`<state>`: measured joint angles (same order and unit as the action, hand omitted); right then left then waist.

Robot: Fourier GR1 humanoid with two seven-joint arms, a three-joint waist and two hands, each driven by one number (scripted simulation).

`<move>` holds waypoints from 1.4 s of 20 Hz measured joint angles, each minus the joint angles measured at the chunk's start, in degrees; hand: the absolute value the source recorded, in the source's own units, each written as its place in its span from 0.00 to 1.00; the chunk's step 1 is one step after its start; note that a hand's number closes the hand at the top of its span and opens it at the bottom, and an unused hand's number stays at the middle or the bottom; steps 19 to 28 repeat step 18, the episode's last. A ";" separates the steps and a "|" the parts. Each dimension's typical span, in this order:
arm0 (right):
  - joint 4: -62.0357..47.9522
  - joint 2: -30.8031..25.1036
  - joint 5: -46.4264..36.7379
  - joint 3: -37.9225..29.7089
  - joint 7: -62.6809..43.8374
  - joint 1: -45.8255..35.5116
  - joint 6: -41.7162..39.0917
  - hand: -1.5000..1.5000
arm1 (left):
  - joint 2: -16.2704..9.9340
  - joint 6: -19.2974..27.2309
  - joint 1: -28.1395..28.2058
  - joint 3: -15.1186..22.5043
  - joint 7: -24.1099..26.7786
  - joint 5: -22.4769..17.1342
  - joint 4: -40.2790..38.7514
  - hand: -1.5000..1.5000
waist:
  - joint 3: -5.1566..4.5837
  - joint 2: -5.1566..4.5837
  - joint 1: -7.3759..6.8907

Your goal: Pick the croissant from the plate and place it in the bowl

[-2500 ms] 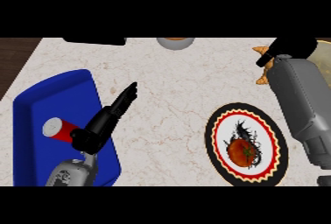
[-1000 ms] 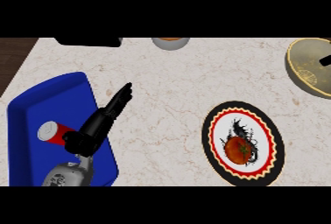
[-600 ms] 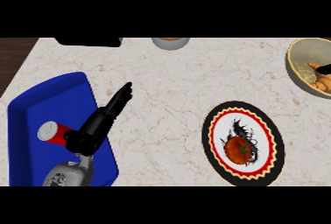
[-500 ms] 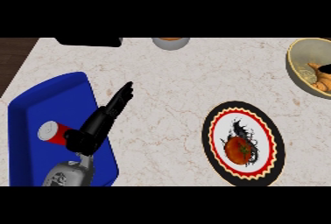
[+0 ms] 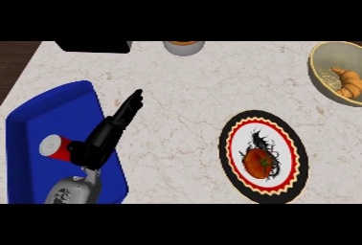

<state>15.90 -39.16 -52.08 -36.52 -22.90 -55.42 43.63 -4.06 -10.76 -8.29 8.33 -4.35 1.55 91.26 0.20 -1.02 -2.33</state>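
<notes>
The croissant [image 5: 346, 82] lies inside the tan bowl [image 5: 322, 57] at the counter's far right edge. The plate [image 5: 231, 158], round with a red, white and black patterned rim, sits at the lower right and holds a tomato [image 5: 259, 163]. My left hand [image 5: 112, 126] rests open over the blue tray's right edge, fingers straight and pointing up and to the right, holding nothing. The right hand shows nowhere in the head view.
A blue tray [image 5: 42, 119] at the left carries a red can [image 5: 55, 146] beside my left wrist. A small grey cup [image 5: 184, 47] and a black object [image 5: 93, 46] stand along the counter's far edge.
The right arm, earlier over the bowl at the right, has drawn out of view. The bowl now shows with the croissant lying in it. The left hand has stayed still.
</notes>
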 measured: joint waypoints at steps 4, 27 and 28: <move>2.61 0.22 6.01 -4.51 5.38 4.52 2.86 0.00 | 0.10 0.17 1.89 0.03 -0.23 -0.09 1.03 0.50 | -0.04 0.43 0.98; 28.57 4.99 25.94 -13.24 17.83 30.75 -6.41 0.00 | -0.82 0.26 4.66 -1.72 -0.72 -0.15 2.59 0.50 | -0.28 1.57 3.94; 28.57 4.99 25.94 -13.24 17.83 30.75 -6.41 0.00 | -0.82 0.26 4.66 -1.72 -0.72 -0.15 2.59 0.50 | -0.28 1.57 3.94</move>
